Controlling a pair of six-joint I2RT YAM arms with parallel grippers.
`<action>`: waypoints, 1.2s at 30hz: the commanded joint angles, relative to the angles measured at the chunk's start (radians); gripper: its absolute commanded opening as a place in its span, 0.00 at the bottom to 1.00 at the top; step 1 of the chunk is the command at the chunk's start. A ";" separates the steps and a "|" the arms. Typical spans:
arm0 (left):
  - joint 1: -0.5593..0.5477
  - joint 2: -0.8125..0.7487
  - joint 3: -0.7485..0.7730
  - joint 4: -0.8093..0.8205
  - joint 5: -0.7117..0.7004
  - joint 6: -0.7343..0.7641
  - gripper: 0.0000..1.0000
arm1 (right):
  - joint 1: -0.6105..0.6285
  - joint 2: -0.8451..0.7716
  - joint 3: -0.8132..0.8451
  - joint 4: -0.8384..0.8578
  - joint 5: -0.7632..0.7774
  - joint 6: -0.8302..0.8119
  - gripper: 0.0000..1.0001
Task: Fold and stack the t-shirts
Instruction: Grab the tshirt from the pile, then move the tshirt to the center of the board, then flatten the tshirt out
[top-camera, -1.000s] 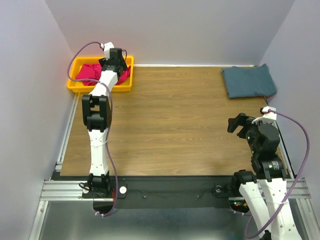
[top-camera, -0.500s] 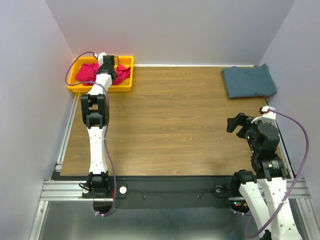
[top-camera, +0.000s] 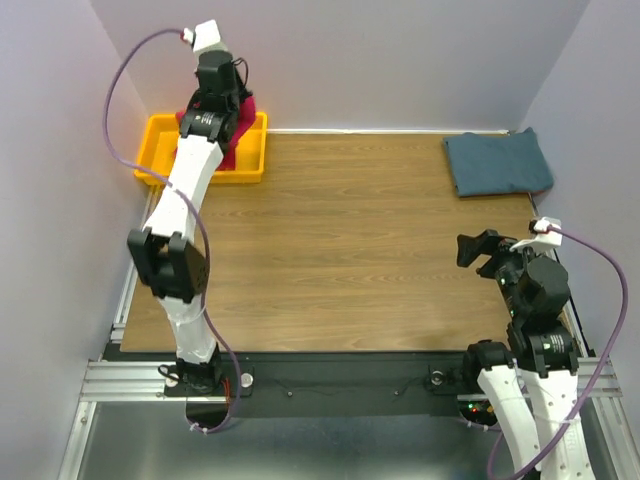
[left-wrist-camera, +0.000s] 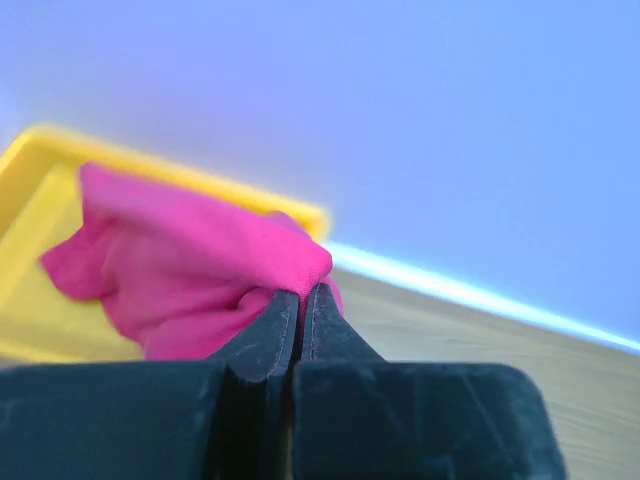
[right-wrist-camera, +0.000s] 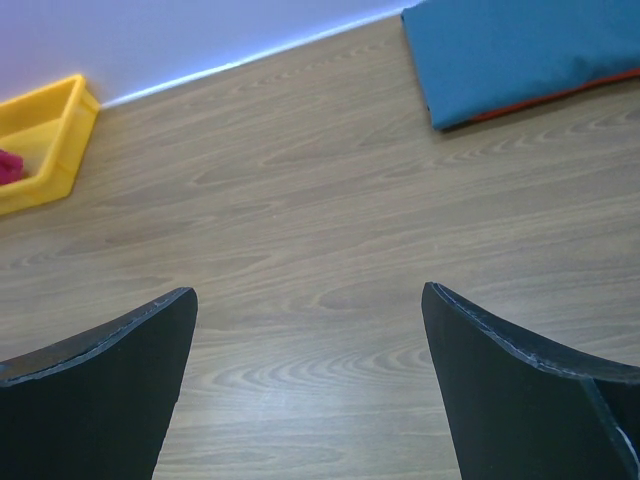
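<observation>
Left gripper (left-wrist-camera: 303, 290): clenched tight on a fold of the crimson-pink t-shirt (left-wrist-camera: 190, 270), its two black fingers pressed together with only a thin seam between them.
Crimson-pink t-shirt: bunched, pinched at one edge by the left gripper, the rest trailing back over the yellow tray (top-camera: 150, 172); whether it touches the tray floor cannot be told.
Left arm: reaches out from the near edge and stands over the right half of the yellow tray, hiding much of that half in the top view; pink cloth shows just beside the wrist.
Yellow tray: at the far left corner of the wooden table (top-camera: 350, 250), close to the back wall.
Right gripper (right-wrist-camera: 307, 292): released, fingers spread wide with nothing between them, well apart from the yellow tray, over the table's near right side.
Teal-blue t-shirt (top-camera: 498, 162): a folded rectangle lying flat, well apart from the yellow tray, at the opposite far corner; a thin red strip shows under its near edge in the right wrist view.
</observation>
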 joint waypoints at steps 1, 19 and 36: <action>-0.132 -0.254 0.055 0.100 0.059 -0.023 0.00 | 0.005 -0.010 0.094 0.047 -0.022 -0.002 1.00; -0.381 -0.651 -0.701 0.238 0.235 -0.282 0.19 | 0.005 0.043 0.210 -0.001 -0.126 -0.015 1.00; -0.583 -0.900 -1.163 0.050 0.086 -0.120 0.79 | 0.005 0.459 0.138 -0.085 -0.442 0.160 0.98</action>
